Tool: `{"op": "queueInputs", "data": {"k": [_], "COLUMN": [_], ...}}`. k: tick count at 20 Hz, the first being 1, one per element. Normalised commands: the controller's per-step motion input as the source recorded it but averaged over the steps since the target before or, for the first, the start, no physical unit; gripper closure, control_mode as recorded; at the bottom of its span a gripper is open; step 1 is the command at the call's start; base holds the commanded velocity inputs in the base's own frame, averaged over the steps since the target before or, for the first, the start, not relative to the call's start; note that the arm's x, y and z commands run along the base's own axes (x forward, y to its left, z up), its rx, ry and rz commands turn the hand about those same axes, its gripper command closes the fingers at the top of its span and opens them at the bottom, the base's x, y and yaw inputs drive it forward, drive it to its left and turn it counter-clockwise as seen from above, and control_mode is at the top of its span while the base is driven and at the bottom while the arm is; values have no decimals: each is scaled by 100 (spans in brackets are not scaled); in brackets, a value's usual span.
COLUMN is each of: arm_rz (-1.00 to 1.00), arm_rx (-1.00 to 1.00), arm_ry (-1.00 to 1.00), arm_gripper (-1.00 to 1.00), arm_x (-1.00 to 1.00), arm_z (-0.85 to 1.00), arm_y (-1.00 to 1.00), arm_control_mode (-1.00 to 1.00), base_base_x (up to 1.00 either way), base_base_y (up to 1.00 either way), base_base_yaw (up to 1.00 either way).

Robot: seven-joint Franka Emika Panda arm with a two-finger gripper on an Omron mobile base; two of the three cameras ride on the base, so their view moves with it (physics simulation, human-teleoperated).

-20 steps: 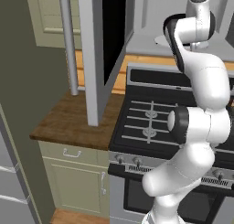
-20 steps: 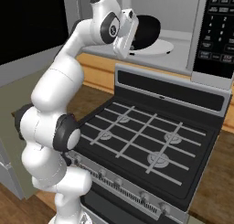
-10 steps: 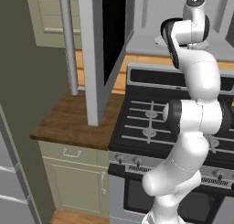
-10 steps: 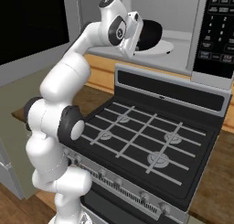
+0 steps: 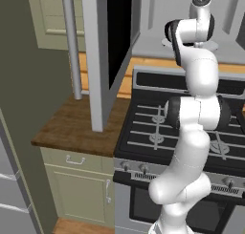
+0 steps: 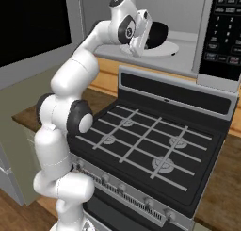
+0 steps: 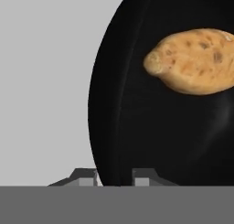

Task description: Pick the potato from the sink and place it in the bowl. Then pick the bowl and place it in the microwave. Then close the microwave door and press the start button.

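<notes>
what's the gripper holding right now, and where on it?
The gripper holds the bowl by its rim, one fingertip on each side of the edge. The potato lies inside the bowl.

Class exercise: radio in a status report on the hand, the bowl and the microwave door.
Hand clamped on the bowl rim, potato inside. Bowl over the microwave turntable. Microwave door wide open; nothing blocking.

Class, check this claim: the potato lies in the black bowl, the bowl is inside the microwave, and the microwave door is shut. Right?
Wrong on the door. The microwave door stands open, as the left base view shows. The potato does lie in the bowl, which is inside the microwave.
</notes>
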Motion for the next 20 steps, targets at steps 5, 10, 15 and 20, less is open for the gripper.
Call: {"op": "queueInputs", "data": {"k": [5, 10, 15, 20], "arm_rz": [0, 3, 8, 1], "arm_rx": [0, 0, 0, 0], "arm_ry": [-13, -34, -42, -37], "arm_gripper": [-100, -100, -100, -100], "arm_x": [14, -7, -47, -80], "arm_z": [-21, -18, -23, -2], "arm_y": [-1, 7, 15, 22], "arm_control_mode": [-100, -100, -100, -100], "base_base_x": [0, 0, 0, 0], "base_base_y": [0, 0, 0, 0], "base_base_yaw": [0, 0, 0, 0]}}
